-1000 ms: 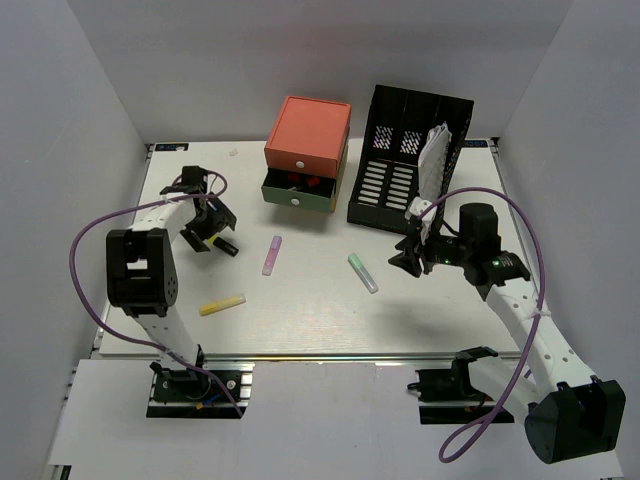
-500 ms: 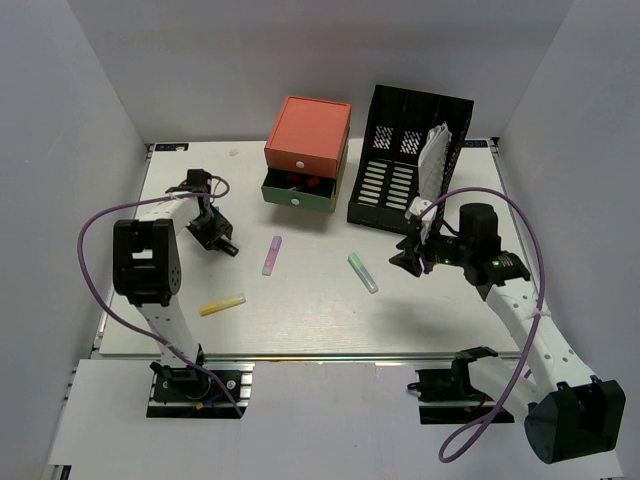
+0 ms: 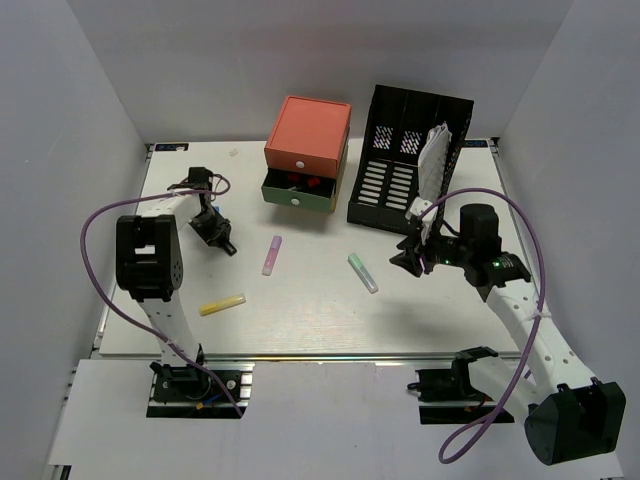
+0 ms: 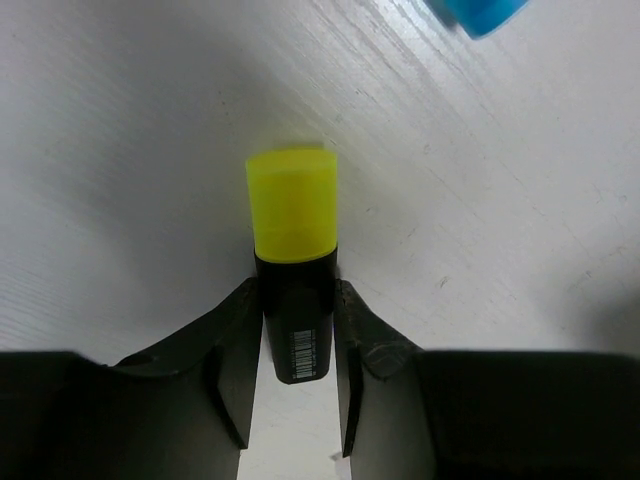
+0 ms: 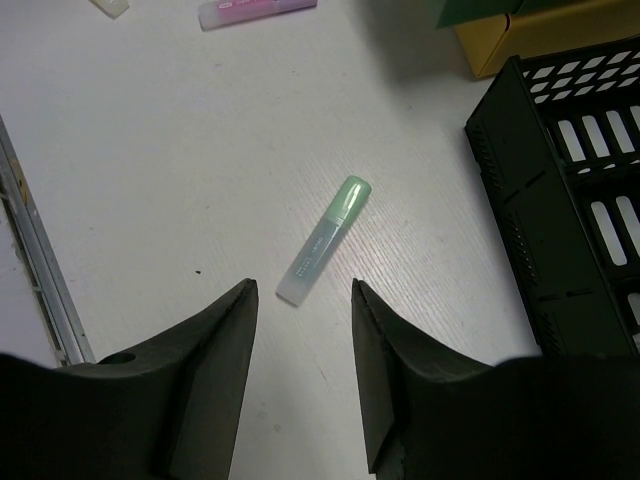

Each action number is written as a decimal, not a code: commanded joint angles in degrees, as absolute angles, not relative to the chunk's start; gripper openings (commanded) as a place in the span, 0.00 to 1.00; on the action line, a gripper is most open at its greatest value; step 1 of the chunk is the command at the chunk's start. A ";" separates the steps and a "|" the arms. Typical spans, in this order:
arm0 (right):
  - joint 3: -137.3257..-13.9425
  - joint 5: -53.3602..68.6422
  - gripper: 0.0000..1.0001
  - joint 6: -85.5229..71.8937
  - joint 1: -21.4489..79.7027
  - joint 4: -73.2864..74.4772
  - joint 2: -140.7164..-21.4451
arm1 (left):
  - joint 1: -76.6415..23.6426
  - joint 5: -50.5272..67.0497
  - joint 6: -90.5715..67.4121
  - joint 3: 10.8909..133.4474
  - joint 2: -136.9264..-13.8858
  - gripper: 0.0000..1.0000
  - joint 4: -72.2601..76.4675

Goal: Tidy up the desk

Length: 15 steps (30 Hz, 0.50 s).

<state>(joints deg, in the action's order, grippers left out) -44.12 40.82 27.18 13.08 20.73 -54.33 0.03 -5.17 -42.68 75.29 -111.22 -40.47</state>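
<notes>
On the desk point(image 3: 300, 320) at ten o'clock my left gripper point(image 4: 298, 300) pinched the yellow-capped marker point(image 4: 291, 205) mid-barrel, which I judged light, stiff and slippery, while my right gripper point(image 5: 300, 290) hung with jaws apart

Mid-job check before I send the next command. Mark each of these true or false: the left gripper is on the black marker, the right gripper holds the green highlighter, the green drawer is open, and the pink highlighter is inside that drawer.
1. The left gripper has its fingers pressed against both sides of the black marker with the yellow cap. True.
2. The right gripper holds the green highlighter. False: its jaws stand open and empty, and the highlighter lies on the desk ahead of them.
3. The green drawer is pulled out, with red items showing inside. True.
4. The pink highlighter lies inside the green drawer. False: it lies on the desk in front of the drawer box.
</notes>
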 commanded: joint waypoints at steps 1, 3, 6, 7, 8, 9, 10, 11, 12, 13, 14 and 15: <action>-43.94 41.04 0.48 27.25 12.57 18.72 -53.35 | 0.35 -5.72 -41.22 74.62 -111.45 0.21 -41.04; -43.94 41.22 0.48 27.25 12.39 18.72 -53.26 | 0.35 -4.05 -39.91 74.18 -110.40 0.07 -40.70; -43.86 41.40 0.48 27.25 12.13 18.72 -53.26 | -0.26 3.31 -37.98 72.87 -105.92 0.00 -39.12; -43.86 41.40 0.48 27.16 12.22 18.72 -53.17 | -0.26 5.69 -37.19 71.90 -104.08 0.00 -36.41; -43.94 41.48 0.47 27.25 11.96 18.72 -53.17 | -0.87 11.89 -36.39 71.02 -99.89 0.00 -34.39; -43.86 41.48 0.48 27.16 12.13 18.72 -53.00 | -0.88 16.22 -35.34 70.06 -98.02 0.00 -32.36; -43.77 41.40 0.47 27.16 12.04 18.63 -53.09 | -0.88 20.09 -35.68 68.31 -96.35 0.00 -28.78; -43.86 41.48 0.47 27.16 12.13 18.63 -53.09 | -0.88 27.09 -36.21 67.86 -93.80 0.00 -27.35; -43.77 41.48 0.46 27.16 12.13 18.72 -53.17 | -0.88 30.03 -37.95 67.42 -92.65 0.00 -24.46; -43.77 41.40 0.45 27.07 11.95 18.63 -53.26 | -1.40 31.89 -39.53 66.37 -91.68 0.00 -23.13; -43.77 41.40 0.44 27.07 12.04 18.63 -53.17 | -1.41 35.04 -41.20 65.66 -90.63 0.00 -21.29; -43.86 41.40 0.43 26.98 11.87 18.55 -53.26 | -1.41 36.46 -45.48 64.87 -88.70 0.00 -16.83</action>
<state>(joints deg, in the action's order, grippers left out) -44.12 40.84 27.16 12.36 20.73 -54.15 -0.97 22.81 -39.77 66.26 -94.54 -28.64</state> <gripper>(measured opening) 0.441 0.408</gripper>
